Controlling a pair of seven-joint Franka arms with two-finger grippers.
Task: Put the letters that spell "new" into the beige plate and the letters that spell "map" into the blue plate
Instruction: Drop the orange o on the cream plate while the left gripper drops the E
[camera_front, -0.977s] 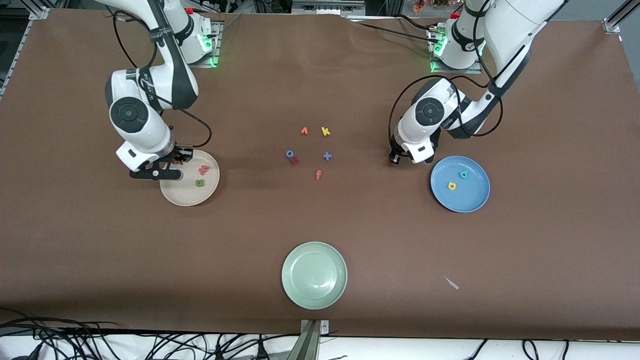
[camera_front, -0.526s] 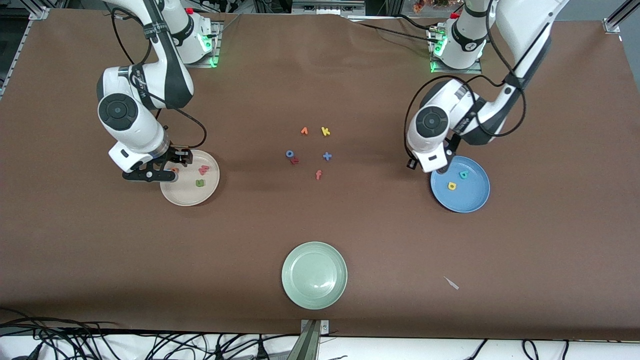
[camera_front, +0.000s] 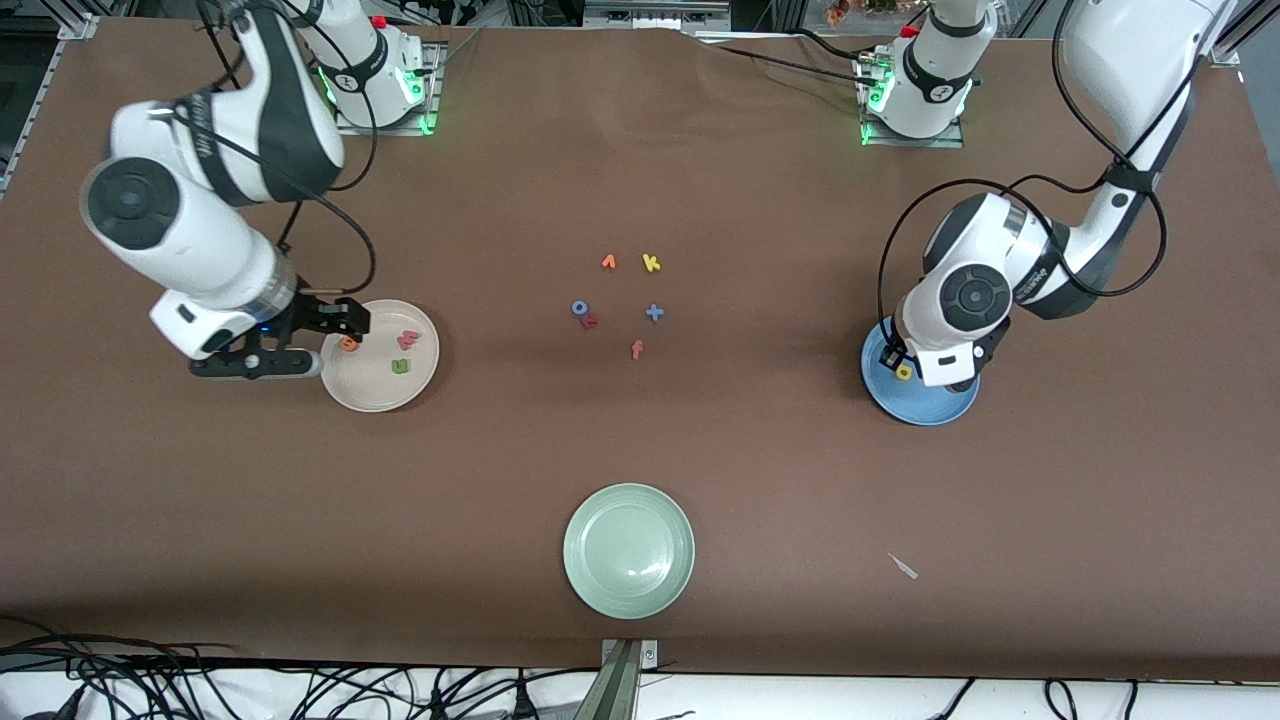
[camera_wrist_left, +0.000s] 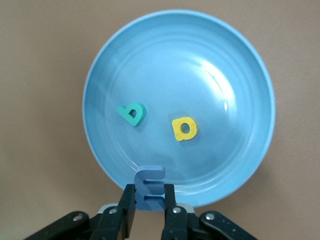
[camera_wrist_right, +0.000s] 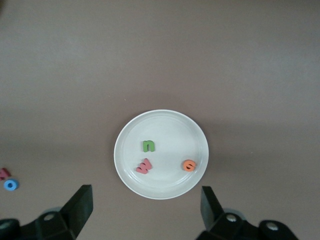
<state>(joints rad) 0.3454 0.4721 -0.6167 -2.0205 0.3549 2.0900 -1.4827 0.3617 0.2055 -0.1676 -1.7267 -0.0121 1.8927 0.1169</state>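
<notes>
The beige plate (camera_front: 380, 395) (camera_wrist_right: 161, 119) holds the olive-green n (camera_wrist_right: 148, 146), the red-pink w (camera_wrist_right: 144, 165) and the orange e (camera_wrist_right: 188, 165). My right gripper (camera_wrist_right: 146, 210) hangs open and empty above the table, just off that plate's rim. The blue plate (camera_front: 925, 410) (camera_wrist_left: 250, 75) holds the yellow a (camera_front: 904, 372) (camera_wrist_left: 184, 129) and the teal p (camera_wrist_left: 132, 114). The arm hides the teal p in the front view. My left gripper (camera_wrist_left: 150, 192) is shut on the blue m (camera_wrist_left: 150, 186), held over the blue plate's rim.
Loose foam pieces lie mid-table: a yellow k (camera_front: 651, 263), an orange shape (camera_front: 608, 262), a blue o (camera_front: 579, 308), a red piece (camera_front: 589, 321), a blue plus (camera_front: 654, 312) and an orange f (camera_front: 637, 349). A pale green plate (camera_front: 629, 550) sits nearer the front camera. A white scrap (camera_front: 903, 566) lies nearby.
My right gripper opened, left the orange e in the beige plate and lifted off toward the right arm's end. My left arm carried the blue m over the blue plate.
</notes>
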